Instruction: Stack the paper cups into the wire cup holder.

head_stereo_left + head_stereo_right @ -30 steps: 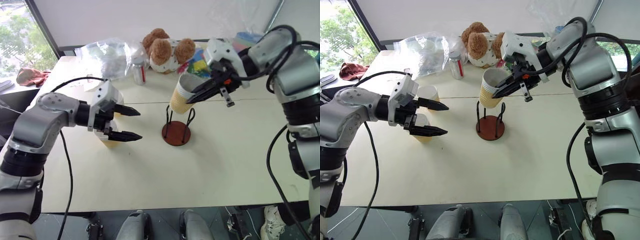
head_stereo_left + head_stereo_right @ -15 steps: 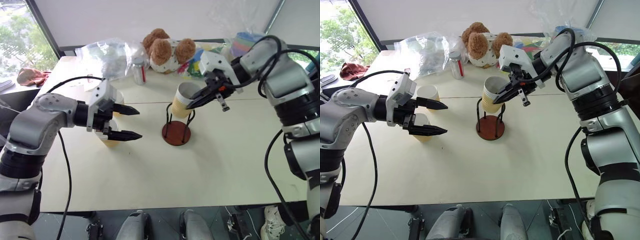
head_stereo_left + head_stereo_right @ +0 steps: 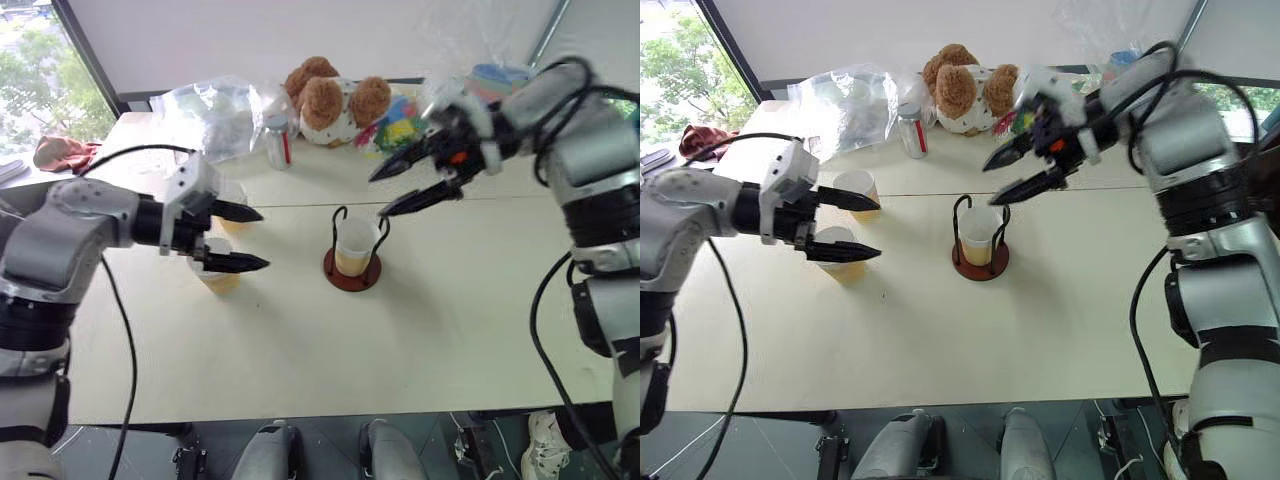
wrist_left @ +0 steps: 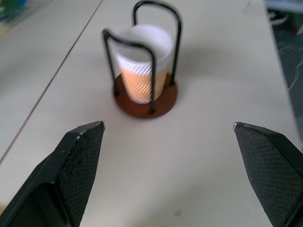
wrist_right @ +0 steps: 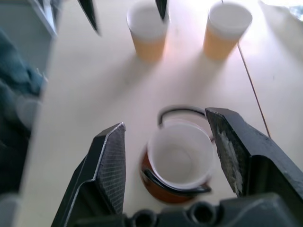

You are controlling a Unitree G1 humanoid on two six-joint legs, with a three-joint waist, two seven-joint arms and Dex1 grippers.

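One paper cup (image 3: 354, 246) is sitting upright inside the wire cup holder (image 3: 352, 270) mid-table; two more cups (image 3: 841, 250) are standing toward the table's left edge. Right gripper (image 3: 400, 188) and left gripper (image 3: 248, 237) are gaping, empty.

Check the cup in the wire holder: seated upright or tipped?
Upright. The cup stands mouth up between the two wire loops of the holder, its bottom on the disc base. The right gripper is open above it.

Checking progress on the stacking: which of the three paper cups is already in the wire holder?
The paper cup standing upright between the black loops of the wire cup holder, on its brown base. The other two cups stand on the table by the left hand.
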